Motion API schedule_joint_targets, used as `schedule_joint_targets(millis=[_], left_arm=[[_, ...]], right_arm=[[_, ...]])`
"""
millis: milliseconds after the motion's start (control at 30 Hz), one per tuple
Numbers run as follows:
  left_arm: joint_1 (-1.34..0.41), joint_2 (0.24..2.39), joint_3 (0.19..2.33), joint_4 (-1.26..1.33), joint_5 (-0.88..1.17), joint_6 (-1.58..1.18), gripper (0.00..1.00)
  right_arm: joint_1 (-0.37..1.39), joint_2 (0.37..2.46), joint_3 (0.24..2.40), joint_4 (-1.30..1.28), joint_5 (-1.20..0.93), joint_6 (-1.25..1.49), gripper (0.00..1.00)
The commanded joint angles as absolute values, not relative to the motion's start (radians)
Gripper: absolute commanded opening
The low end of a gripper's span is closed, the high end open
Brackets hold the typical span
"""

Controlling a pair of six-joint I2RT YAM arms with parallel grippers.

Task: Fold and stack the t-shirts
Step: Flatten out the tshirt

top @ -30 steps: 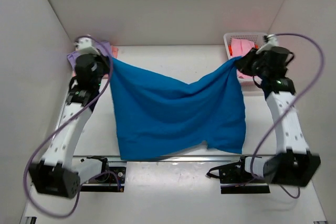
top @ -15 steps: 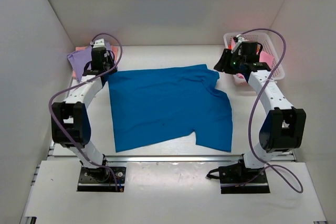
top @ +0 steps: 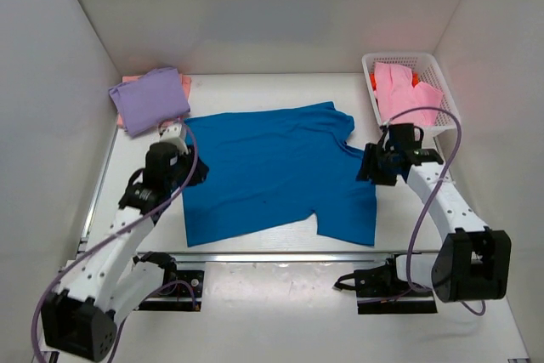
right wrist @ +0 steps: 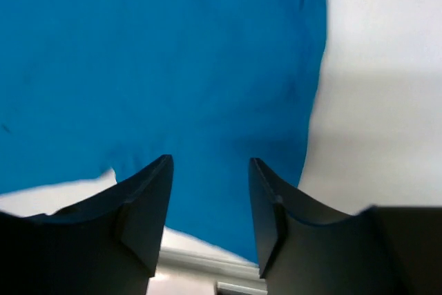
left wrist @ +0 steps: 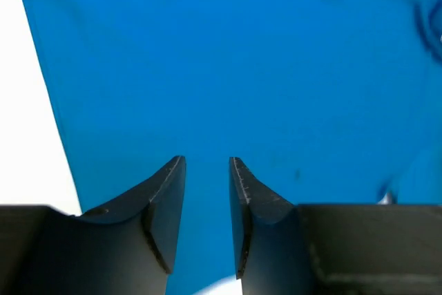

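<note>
A bright blue t-shirt (top: 272,172) lies spread flat on the white table (top: 280,91); it also fills the left wrist view (left wrist: 228,67) and the right wrist view (right wrist: 159,60). My left gripper (top: 201,174) hovers over the shirt's left edge, open, with only blue cloth showing below the gap (left wrist: 207,164). My right gripper (top: 368,167) is over the shirt's right edge, open and empty (right wrist: 210,164). A folded lavender t-shirt (top: 149,99) sits at the back left on a salmon one (top: 185,82).
A white mesh basket (top: 399,56) at the back right holds a light pink shirt (top: 401,91) and a bit of orange cloth (top: 374,85). White walls close in the table on three sides. A metal rail (top: 280,256) runs along the near edge.
Both grippers opened and let go of the blue shirt's far corners; it dropped from hanging between them to lying flat. Both arms then drew back toward me, to the shirt's side edges.
</note>
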State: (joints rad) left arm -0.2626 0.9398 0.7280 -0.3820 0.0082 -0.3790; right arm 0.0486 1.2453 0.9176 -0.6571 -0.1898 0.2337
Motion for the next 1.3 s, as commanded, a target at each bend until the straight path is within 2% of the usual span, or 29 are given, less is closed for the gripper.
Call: schedule_joint_targets(millis=[0,133,200,233,467,533,633,867,1100,1267], left_arm=[[-0.294,0.806,0.631,-0.555,0.014,-0.474,0.43],[-0.284,0.810,0.578,-0.644,0.051,-0.459,0.52],[-0.334,0.830,0.580,-0.663,0.032,-0.483,0.53],[-0.392,0.847,0.584,-0.673,0.014,-0.492,0.54],[-0.482,0.971,0.574,-0.703,0.014,-0.558,0.61],[-0.497,0.957,0.537,-0.698,0.025,-0.593,0.61],[-0.540,0.946,0.521,-0.689,0.003,-0.624,0.59],[-0.587,1.115,0.532,-0.706,-0.032,-0.626,0.57],[-0.537,1.186,0.518,-0.591,-0.044,-0.615,0.53],[-0.494,1.366,0.610,-0.558,-0.087,-0.525,0.54]], right_arm=[[0.086,1.142,0.846,-0.744,-0.138,0.297,0.47],[0.089,1.053,0.735,-0.775,-0.170,0.348,0.53],[0.095,1.031,0.710,-0.804,-0.167,0.364,0.56],[0.097,1.029,0.697,-0.811,-0.161,0.368,0.57],[0.087,1.031,0.649,-0.835,-0.156,0.399,0.59],[0.094,1.032,0.628,-0.833,-0.162,0.414,0.59],[0.112,1.020,0.608,-0.802,-0.182,0.440,0.67],[0.129,1.089,0.601,-0.770,-0.189,0.439,0.68],[0.176,1.153,0.575,-0.692,-0.204,0.466,0.68],[0.173,1.207,0.566,-0.644,-0.192,0.465,0.68]])
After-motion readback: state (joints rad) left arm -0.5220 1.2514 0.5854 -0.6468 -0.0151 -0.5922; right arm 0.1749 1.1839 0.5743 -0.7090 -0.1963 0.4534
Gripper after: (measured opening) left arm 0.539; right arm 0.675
